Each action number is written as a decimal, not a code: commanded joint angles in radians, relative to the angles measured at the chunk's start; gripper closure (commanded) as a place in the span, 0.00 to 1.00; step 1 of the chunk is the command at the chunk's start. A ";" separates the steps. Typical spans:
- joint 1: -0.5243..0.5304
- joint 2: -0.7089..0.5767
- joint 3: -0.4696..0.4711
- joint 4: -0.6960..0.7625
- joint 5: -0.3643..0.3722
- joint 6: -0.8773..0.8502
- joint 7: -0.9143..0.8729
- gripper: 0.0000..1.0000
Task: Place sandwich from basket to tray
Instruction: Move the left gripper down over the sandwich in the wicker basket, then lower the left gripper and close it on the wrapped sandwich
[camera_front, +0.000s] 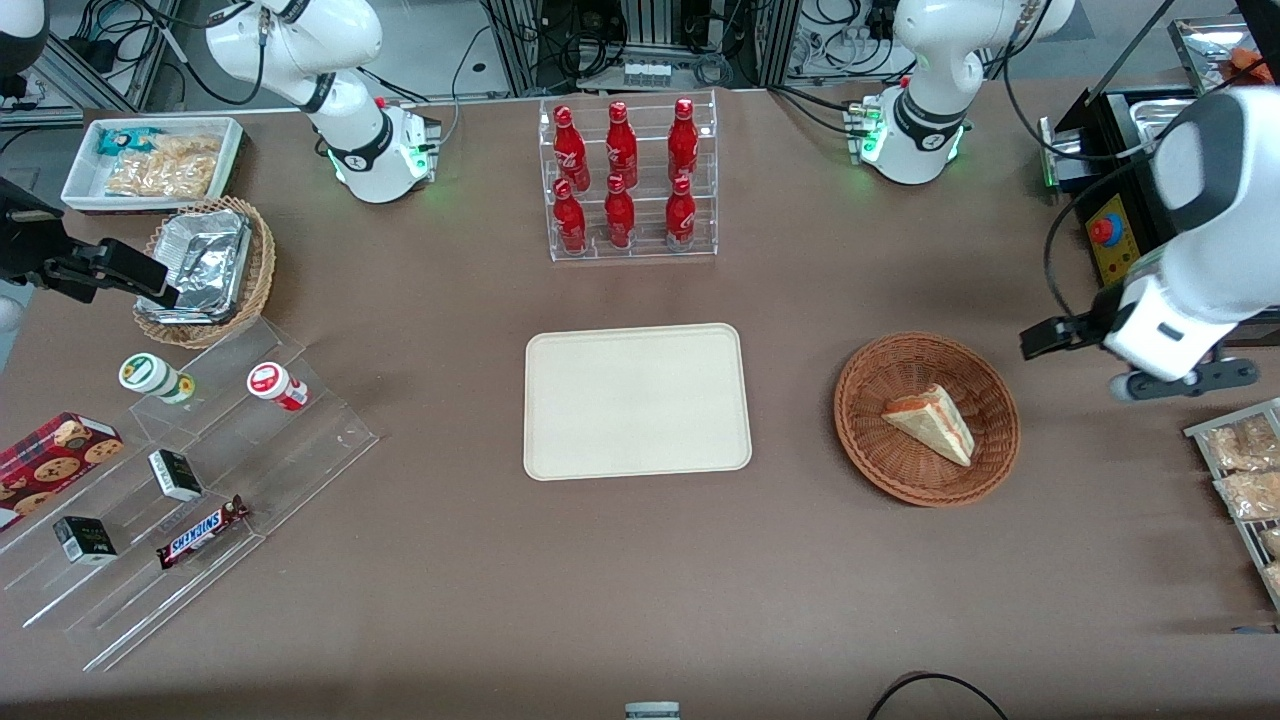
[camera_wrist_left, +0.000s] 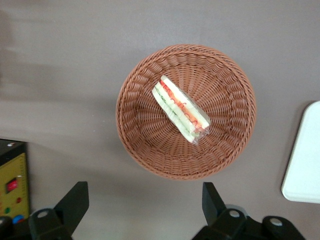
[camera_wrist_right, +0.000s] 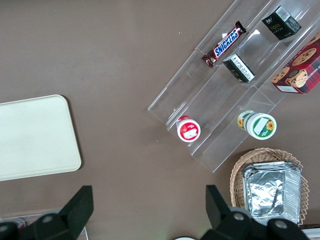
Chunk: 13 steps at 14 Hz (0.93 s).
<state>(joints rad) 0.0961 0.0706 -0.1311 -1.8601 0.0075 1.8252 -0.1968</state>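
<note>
The brown bench (camera_front: 640, 560) carries the cream tray (camera_front: 636, 400) at its middle. At the tray's 3 o'clock sits the wicker basket (camera_front: 926, 418), holding the sandwich (camera_front: 932, 421). The gripper (camera_wrist_left: 145, 200) hovers above the bench just beside the basket, fingers (camera_wrist_left: 74, 200) spread wide, holding nothing.

One sandwich (camera_front: 932, 421), two baskets (camera_front: 926, 418), one tray (camera_front: 637, 401), six red bottles (camera_front: 622, 178), one tool (camera_wrist_left: 145, 200).
</note>
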 joint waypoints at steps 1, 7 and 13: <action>0.005 -0.034 -0.016 -0.147 -0.007 0.153 -0.144 0.00; 0.004 -0.003 -0.087 -0.338 -0.006 0.488 -0.775 0.00; 0.002 0.103 -0.116 -0.340 -0.006 0.586 -0.883 0.00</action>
<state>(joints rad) 0.0940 0.1389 -0.2313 -2.1973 0.0068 2.3626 -1.0354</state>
